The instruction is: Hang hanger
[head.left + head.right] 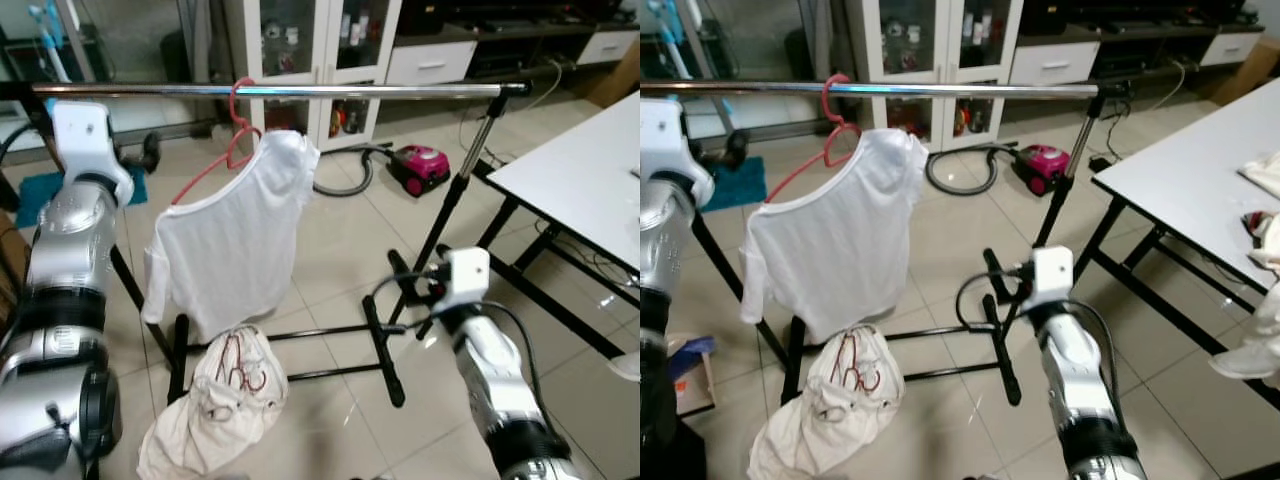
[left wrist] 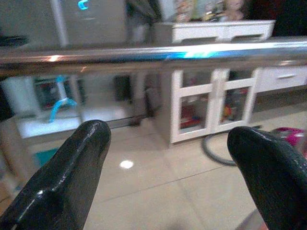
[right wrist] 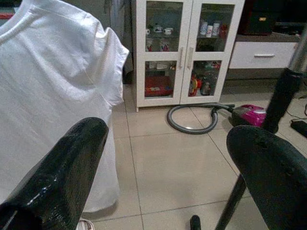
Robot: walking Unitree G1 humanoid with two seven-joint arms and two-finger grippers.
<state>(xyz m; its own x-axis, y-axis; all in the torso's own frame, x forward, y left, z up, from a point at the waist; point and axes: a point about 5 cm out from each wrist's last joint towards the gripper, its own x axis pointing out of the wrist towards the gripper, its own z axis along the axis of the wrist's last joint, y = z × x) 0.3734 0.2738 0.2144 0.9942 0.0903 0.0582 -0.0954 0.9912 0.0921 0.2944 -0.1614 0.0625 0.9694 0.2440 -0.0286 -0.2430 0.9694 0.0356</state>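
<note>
Left eye view: a pink-red hanger [image 1: 232, 140] hooks over the chrome rail [image 1: 300, 90] of a black-legged clothes rack, its hook curled over the bar and one thin arm sloping down to the robot's left. A white short-sleeved T-shirt [image 1: 230, 235] is draped on it unevenly; the collar sits bunched toward the right shoulder, leaving the hanger's left arm bare, and the shirt hangs tilted. On the tiled floor below lies a cream cloth bag [image 1: 215, 405] with more red hangers showing at its mouth.

The left gripper [image 2: 168, 167] is raised near the rail to the left of the hanger; its wrist view shows both black fingers [image 2: 67, 177] spread wide with nothing between them, the rail crossing just beyond. The right gripper [image 3: 168, 177] is lower, near the rack's right post, fingers likewise apart and empty, facing the shirt's side. A magenta vacuum cleaner [image 1: 420, 167] rests on the floor behind, and a white counter [image 1: 590, 175] stands at the right.
</note>
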